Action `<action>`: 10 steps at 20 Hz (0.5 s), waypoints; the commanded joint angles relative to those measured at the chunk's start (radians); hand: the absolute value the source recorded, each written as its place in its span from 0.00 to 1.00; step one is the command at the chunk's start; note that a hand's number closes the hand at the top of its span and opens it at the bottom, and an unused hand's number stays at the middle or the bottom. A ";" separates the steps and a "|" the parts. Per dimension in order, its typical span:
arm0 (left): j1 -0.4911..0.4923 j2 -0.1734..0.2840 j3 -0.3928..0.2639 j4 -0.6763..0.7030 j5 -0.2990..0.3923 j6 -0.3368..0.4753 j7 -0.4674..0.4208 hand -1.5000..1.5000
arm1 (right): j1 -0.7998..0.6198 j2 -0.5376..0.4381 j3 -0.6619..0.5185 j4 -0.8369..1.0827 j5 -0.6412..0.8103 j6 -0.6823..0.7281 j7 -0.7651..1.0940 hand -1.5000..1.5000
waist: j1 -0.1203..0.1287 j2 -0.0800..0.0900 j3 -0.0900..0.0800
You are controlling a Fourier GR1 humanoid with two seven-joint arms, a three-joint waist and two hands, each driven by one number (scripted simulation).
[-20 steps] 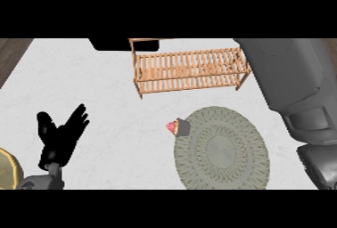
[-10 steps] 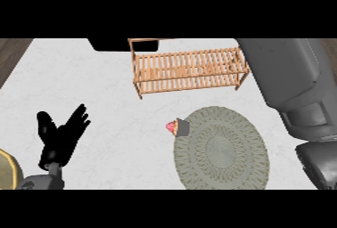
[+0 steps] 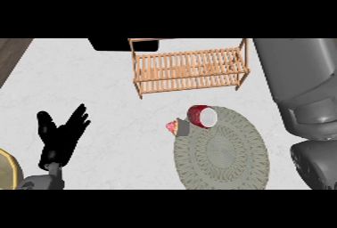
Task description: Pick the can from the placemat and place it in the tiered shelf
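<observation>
Can (image 3: pixel 203 116) lies tipped at placemat's (image 3: pixel 222 153) far edge, tiered shelf (image 3: pixel 189 70) beyond; left hand (image 3: pixel 60 138) rests, fingers spread, near counter's left edge.

A cupcake (image 3: pixel 175 127) sits at the mat's left edge on the pale marbled counter (image 3: pixel 118 120).

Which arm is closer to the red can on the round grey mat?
Right. Its grey forearm is beside the round grey placemat, right of the red can; its hand does not show. The open left hand rests farther away, left of the can.
</observation>
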 commanded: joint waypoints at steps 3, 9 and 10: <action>-0.001 -0.001 -0.001 0.023 -0.001 -0.021 -0.005 0.50 | -0.012 -0.009 -0.129 -0.013 -0.121 -0.079 -0.036 0.00 | 0.003 0.003 -0.002; 0.005 0.006 0.019 0.034 0.001 -0.024 -0.016 0.50 | -0.008 -0.087 -0.170 -0.024 -0.114 -0.191 -0.041 0.00 | 0.000 0.003 -0.002; -0.016 -0.031 -0.002 0.024 -0.021 0.024 0.010 0.50 | -0.016 -0.077 -0.151 -0.049 -0.089 -0.223 0.010 0.00 | -0.008 -0.001 -0.002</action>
